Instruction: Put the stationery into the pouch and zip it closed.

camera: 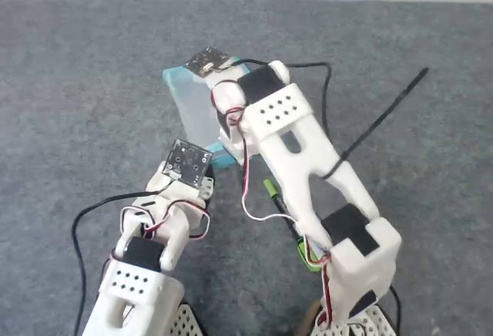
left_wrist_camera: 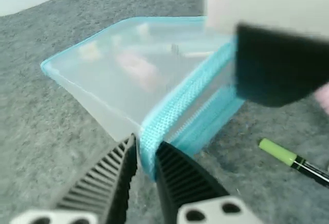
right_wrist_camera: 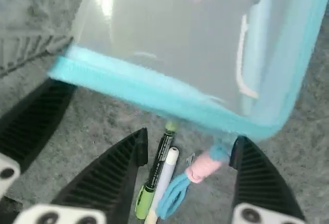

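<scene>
Pinching the teal zipper edge [left_wrist_camera: 169,111] of the translucent pouch [left_wrist_camera: 103,75] with the left claw [left_wrist_camera: 146,170], narrowed tight on the fabric at one corner. Holding the right claw [right_wrist_camera: 190,137] spread wide, gripping nothing, just beside that same pouch edge. Outside the pouch, on the grey surface [camera: 77,82] just beside its zipper side: a green-capped pen [left_wrist_camera: 280,153] and a white pen [right_wrist_camera: 165,175]. Inside the pouch: a blurred pink shape [left_wrist_camera: 136,64].
</scene>
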Controlling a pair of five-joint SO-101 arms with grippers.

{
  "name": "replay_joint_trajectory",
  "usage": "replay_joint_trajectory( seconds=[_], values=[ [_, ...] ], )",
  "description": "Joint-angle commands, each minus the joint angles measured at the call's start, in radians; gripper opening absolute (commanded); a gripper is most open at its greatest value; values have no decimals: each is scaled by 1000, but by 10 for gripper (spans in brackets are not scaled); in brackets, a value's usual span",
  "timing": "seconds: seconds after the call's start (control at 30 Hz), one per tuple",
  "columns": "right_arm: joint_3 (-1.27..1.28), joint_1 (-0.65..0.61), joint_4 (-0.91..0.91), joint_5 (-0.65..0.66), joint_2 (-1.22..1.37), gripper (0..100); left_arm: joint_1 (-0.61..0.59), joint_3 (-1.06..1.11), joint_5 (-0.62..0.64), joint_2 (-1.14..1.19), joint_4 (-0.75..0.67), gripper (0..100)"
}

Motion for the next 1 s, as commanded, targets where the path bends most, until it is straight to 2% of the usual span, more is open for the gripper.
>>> replay_joint_trajectory(
  seconds=[0.0, 0.1, 0.2, 0.43, 0.57, 0.63, 0.8, 0.97],
  values=[
    [-66, 13, 48, 20, -193, 275, -25, -22, 14, -18, -21, 12],
    [-12, 13, 61, 57, -303, 274, -48, -33, 55, -18, -23, 12],
    [157, 15, 33, 64, -398, 274, -89, -44, 97, -18, -23, 12],
    [767, 93, -297, 109, -654, 274, -199, -64, 157, -18, -23, 12],
    [1046, 122, -414, 141, -751, 274, -235, -76, 167, -18, -23, 12],
    [1128, 122, -438, 161, -774, 274, -242, -84, 167, -18, -26, 12],
    [1234, 124, -441, 172, -779, 274, -359, -116, 206, -15, -29, 12],
    [1301, 122, -441, 173, -788, 273, -348, -116, 204, -17, -28, 12]
  ],
)
